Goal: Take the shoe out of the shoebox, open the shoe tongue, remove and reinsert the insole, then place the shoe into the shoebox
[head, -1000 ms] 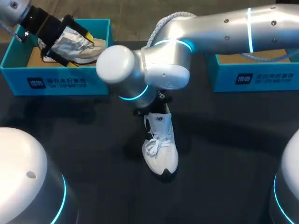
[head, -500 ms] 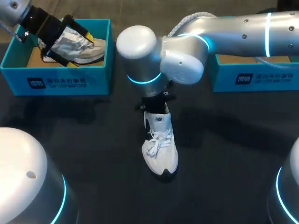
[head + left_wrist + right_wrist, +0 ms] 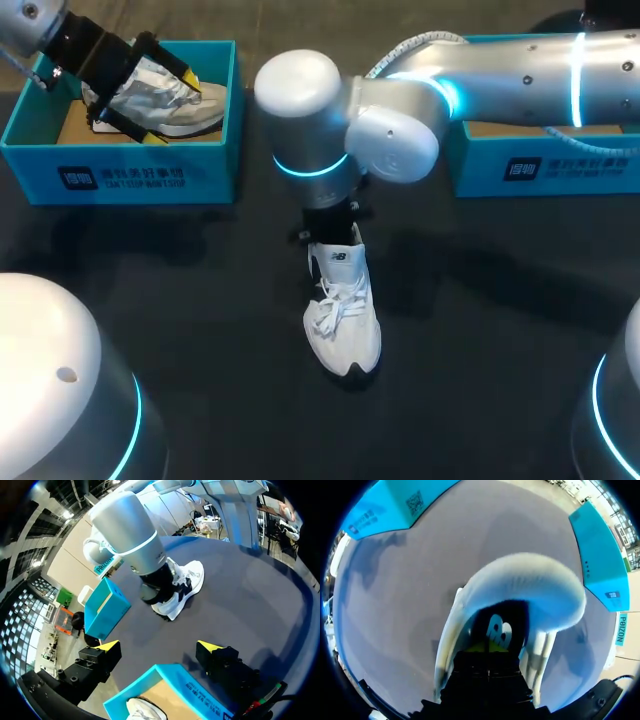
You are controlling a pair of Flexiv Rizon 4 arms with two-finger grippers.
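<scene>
A white shoe (image 3: 343, 322) (image 3: 184, 584) stands on the dark table's middle, toe toward me, also seen ahead of the left gripper. My right gripper (image 3: 331, 226) points down into the shoe's opening at the heel. In the right wrist view its yellow tips (image 3: 488, 648) are together inside the white shoe (image 3: 530, 580), close to the insole's logo; whether they pinch anything is hidden. My left gripper (image 3: 170, 103) hangs open over the left blue shoebox (image 3: 120, 176), which holds a grey shoe (image 3: 200, 112). Its fingers (image 3: 111, 645) stand wide above the shoebox's rim (image 3: 172, 672).
A second blue shoebox (image 3: 540, 166) stands at the back right, partly under my right arm. Both boxes show beyond the shoe in the right wrist view, one box (image 3: 395, 505) to one side and the other box (image 3: 600, 555) opposite.
My right arm's elbow has swung to the right and back while its gripper stayed at the shoe's heel. The shoe and the left arm have not moved.
</scene>
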